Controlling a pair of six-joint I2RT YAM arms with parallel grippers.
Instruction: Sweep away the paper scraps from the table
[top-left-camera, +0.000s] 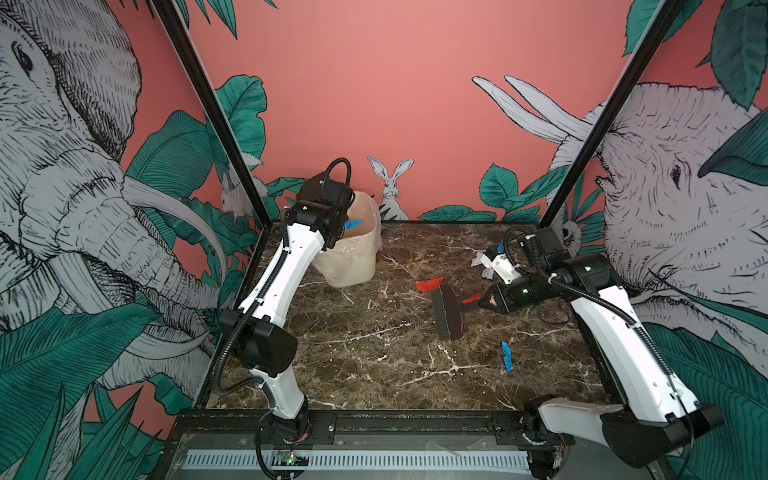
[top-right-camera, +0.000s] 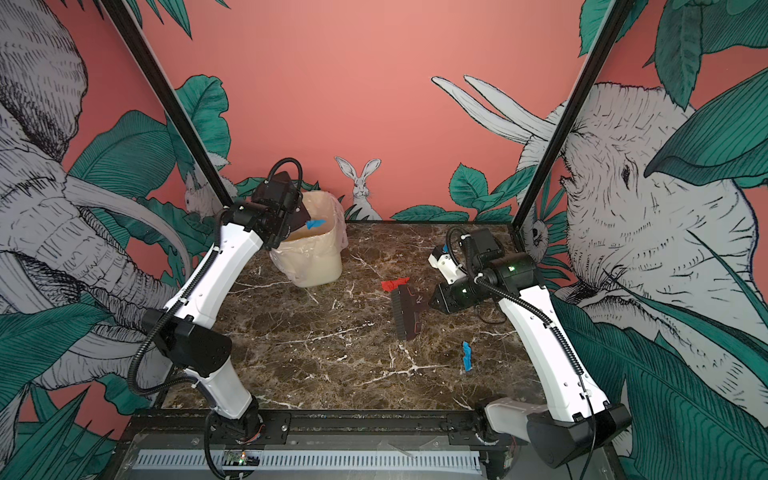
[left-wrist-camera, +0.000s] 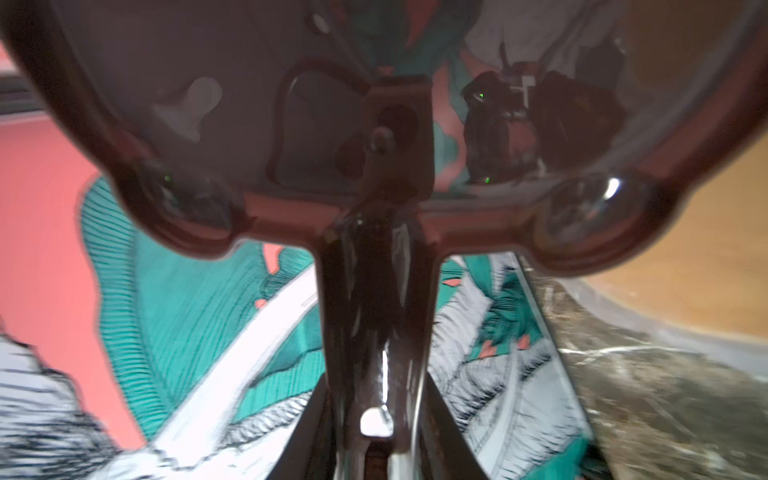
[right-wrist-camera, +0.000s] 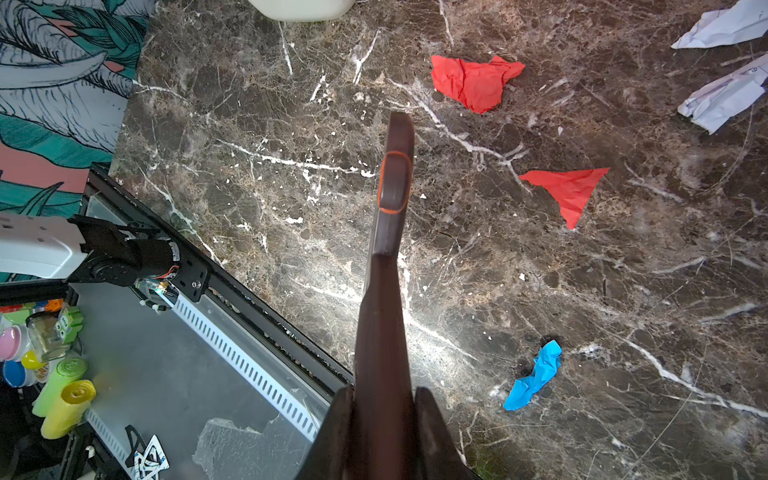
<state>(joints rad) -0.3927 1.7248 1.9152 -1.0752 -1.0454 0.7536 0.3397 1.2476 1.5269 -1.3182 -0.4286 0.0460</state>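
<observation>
L tool (left-wrist-camera: 376, 415) pinching dustpan (left-wrist-camera: 187, 83) over bin (top-left-camera: 357, 270) at far-left corner of desk (top-left-camera: 374, 374), R tool (right-wrist-camera: 380, 399) clamped on brush (top-left-camera: 451, 313): tip it fully, then sweep paper scraps (right-wrist-camera: 569, 191) low & flat.

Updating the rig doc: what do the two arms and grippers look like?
Left arm and right arm match: white moulded link shells, black rounded joint housings, black corrugated cable conduit routed outside and fixed with white ties. A small green light glows on the right arm's wrist housing. The right gripper has dark, tapered fingers.
</observation>
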